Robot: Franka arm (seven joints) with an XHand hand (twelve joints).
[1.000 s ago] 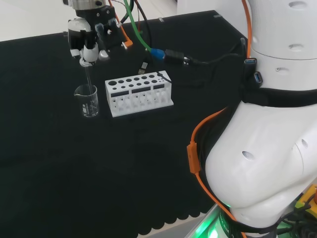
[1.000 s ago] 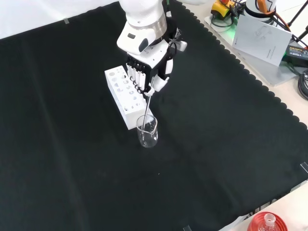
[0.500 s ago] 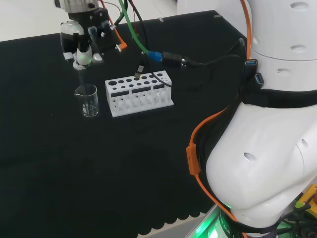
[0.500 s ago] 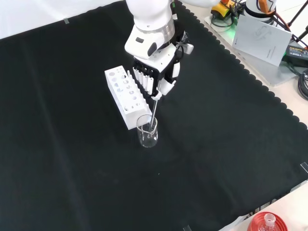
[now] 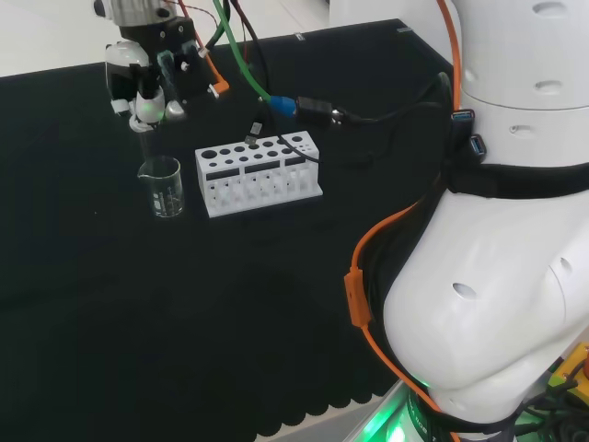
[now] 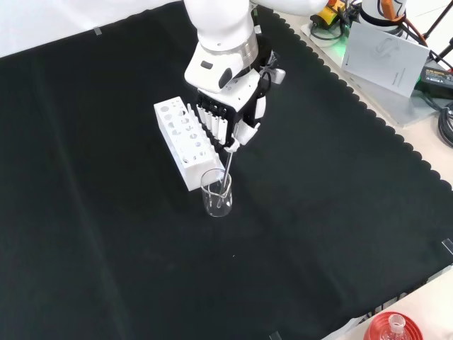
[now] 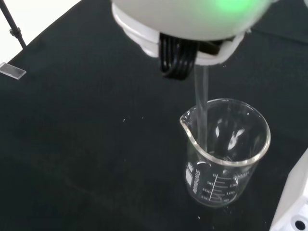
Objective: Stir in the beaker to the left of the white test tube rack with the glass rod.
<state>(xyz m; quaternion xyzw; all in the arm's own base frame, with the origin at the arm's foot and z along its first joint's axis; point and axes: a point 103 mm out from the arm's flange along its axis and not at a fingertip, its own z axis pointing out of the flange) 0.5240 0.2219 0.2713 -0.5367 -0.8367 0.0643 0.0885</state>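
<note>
Hovering w/ hand (image 6: 228,117) above beaker (image 6: 216,193), fingers curled pinching glass rod (image 6: 226,170), tip dipped inside, next to rack (image 6: 185,142).

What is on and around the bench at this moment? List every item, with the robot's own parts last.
beaker: one, clear glass, on the cloth at the near end of the rack in the front view.
rod: one, clear glass, held by the hand, lower end inside the beaker.
rack: one, white, right of the beaker in the head view.
cloth: one, black, covering the bench.
stand: one, red, ribbed, under a flask at the front view's bottom right edge.
paper: one white sheet, off the cloth at the front view's top right.
hand: one, black and white, above the beaker, fingers curled on the rod.
arm: one, white, with orange cable.
</note>
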